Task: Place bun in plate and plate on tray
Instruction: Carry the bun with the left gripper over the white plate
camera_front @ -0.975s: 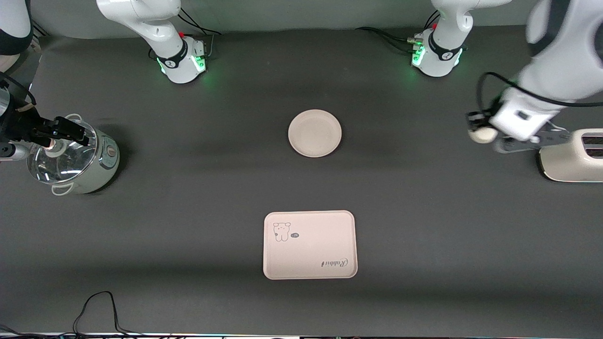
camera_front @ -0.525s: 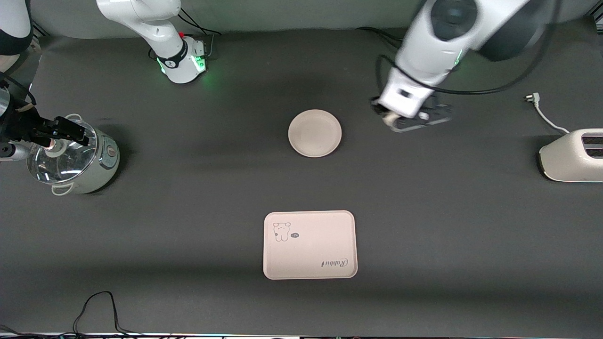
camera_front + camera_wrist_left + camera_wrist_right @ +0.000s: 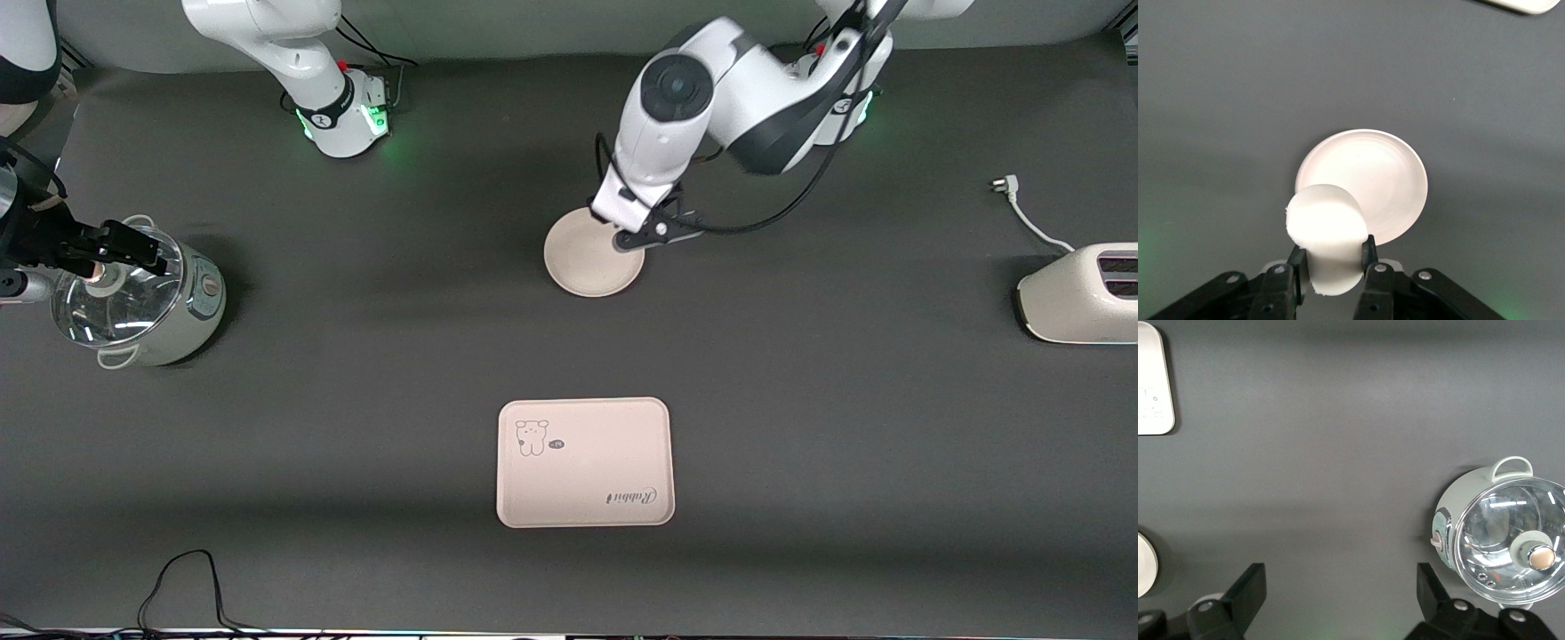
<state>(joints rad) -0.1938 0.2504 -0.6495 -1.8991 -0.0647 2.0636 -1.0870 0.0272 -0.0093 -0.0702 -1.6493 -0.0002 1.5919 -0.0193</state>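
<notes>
Dark grey cloth covers the table (image 3: 800, 400) from edge to edge. Nearest the front camera, a black cable (image 3: 187, 587) loops at the table's edge toward the right arm's end. Next comes the tray (image 3: 584, 462), flat on the cloth near the middle, its rabbit print and the word "Rabbit" readable only in the front view; each wrist view catches just a corner of it.

Farther from the camera, at the right arm's end, stands a pale green pot (image 3: 147, 307) with a glass lid. The right gripper (image 3: 111, 244) hangs over that lid. Its wrist view shows what the front view cannot: both fingers (image 3: 1248, 590) spread wide with nothing between them, and the pot (image 3: 1501, 533) off to one side. At the left arm's end sits a cream toaster (image 3: 1080, 293) with its white plug lead (image 3: 1022, 209) trailing on the cloth.

Farther still, in the middle, lies the plate (image 3: 582, 258), well apart from the tray. The left gripper (image 3: 636, 233) hovers over its rim. From the front, the wrist hides what is held. The left wrist view settles it: the fingers (image 3: 1297, 267) are clamped on the bun (image 3: 1327, 233), which hangs above the plate's (image 3: 1385, 180) edge. Farthest off stand the two arm bases.
</notes>
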